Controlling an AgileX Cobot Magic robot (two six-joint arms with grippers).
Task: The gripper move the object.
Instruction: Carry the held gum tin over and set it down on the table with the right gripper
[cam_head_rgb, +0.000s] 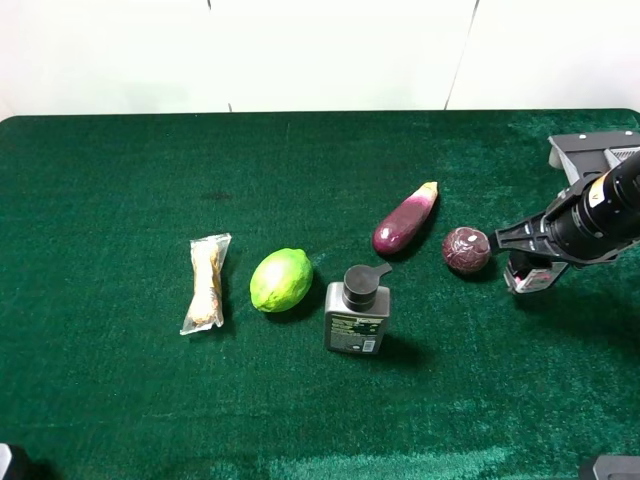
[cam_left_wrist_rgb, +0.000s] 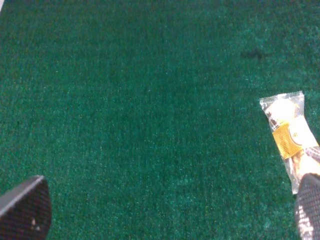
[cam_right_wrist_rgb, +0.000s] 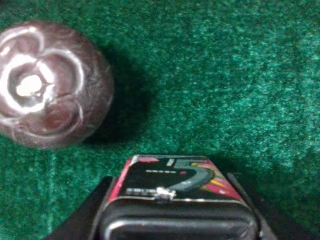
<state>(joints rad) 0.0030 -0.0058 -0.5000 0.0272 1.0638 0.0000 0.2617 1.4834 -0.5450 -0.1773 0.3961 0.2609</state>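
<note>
The object, a small dark box with a red, white and green label (cam_head_rgb: 529, 277), sits between the two dark fingers of my right gripper (cam_head_rgb: 524, 262) at the right of the green table. In the right wrist view the box (cam_right_wrist_rgb: 172, 187) fills the space between both fingers (cam_right_wrist_rgb: 82, 220), close above or on the cloth; I cannot tell which. A dark red round fruit (cam_head_rgb: 466, 249) lies just left of it, apart from it, and also shows in the right wrist view (cam_right_wrist_rgb: 50, 85). My left gripper (cam_left_wrist_rgb: 165, 215) is open and empty over bare cloth.
A purple eggplant (cam_head_rgb: 405, 221), a grey pump bottle (cam_head_rgb: 357, 311), a lime (cam_head_rgb: 281, 280) and a clear snack packet (cam_head_rgb: 206, 283) lie in a row across the middle. The packet (cam_left_wrist_rgb: 289, 134) lies well below my left fingers (cam_left_wrist_rgb: 309, 207). The table's back edge (cam_head_rgb: 320, 113) meets a white wall.
</note>
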